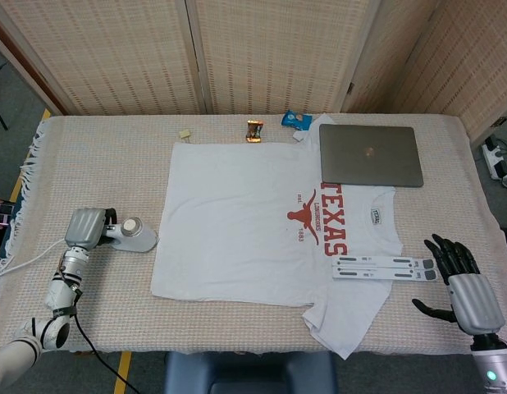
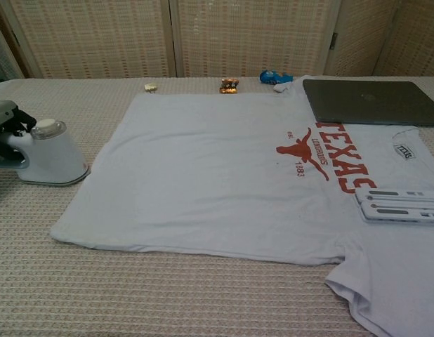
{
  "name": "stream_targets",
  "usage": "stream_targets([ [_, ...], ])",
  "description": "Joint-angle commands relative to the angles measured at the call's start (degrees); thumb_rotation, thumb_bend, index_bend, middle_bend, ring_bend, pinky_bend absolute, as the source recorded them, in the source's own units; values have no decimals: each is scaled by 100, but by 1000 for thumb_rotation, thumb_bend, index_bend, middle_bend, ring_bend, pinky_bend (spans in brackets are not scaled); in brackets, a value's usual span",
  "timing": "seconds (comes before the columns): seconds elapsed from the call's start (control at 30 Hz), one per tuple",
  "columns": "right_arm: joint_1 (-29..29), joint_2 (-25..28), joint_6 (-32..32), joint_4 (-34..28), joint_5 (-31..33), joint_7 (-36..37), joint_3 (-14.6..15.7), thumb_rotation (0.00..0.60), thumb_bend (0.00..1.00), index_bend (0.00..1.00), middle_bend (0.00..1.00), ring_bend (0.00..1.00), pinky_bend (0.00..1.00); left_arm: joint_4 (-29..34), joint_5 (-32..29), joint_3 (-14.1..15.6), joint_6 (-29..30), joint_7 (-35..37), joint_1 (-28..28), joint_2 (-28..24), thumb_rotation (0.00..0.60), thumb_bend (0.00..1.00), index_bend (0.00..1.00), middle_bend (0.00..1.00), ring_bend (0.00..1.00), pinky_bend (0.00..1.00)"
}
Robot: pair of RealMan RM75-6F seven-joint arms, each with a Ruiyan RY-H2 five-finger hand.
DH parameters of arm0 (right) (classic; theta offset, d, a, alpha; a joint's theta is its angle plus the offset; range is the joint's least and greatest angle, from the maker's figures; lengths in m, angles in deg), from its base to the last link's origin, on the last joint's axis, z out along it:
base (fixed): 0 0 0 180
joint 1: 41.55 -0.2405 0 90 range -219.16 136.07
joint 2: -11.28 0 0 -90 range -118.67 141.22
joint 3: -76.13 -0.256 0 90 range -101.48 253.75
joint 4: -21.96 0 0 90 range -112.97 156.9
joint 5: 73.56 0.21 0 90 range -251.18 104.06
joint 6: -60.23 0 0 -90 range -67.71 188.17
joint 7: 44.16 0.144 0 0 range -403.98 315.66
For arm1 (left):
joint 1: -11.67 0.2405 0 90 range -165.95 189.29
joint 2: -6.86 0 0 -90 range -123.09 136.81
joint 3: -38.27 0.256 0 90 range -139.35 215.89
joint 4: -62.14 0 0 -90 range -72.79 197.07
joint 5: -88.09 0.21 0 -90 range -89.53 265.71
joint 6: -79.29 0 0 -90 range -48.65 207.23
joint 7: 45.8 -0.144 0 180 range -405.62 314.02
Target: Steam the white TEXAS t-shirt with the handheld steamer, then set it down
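left hand (image 1: pixel 84 227) grips handheld steamer (image 1: pixel 134 236) just left of t-shirt (image 1: pixel 245 222) | right hand (image 1: pixel 463 283) empty, fingers spread | laptop (image 1: pixel 370 154) and folded stand (image 1: pixel 385 268) lie on shirt

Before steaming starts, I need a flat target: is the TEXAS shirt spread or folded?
Spread: the t-shirt lies flat on the table, with the print showing.
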Motion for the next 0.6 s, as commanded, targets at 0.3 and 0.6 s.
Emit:
stream_targets([
  [0.3, -844, -219, 1147, -133, -676, -29, 267, 340, 688, 0, 65, 0, 14, 626, 663, -30, 1267, 1002, 13, -555, 600, 432, 929, 1000, 935, 778],
  [0.6, -1580, -769, 2222, 96, -723, -120, 315, 330, 777, 0, 2, 0, 0, 1729, 749, -265, 1312, 194, -383, -741, 600, 426, 927, 1000, 928, 778],
])
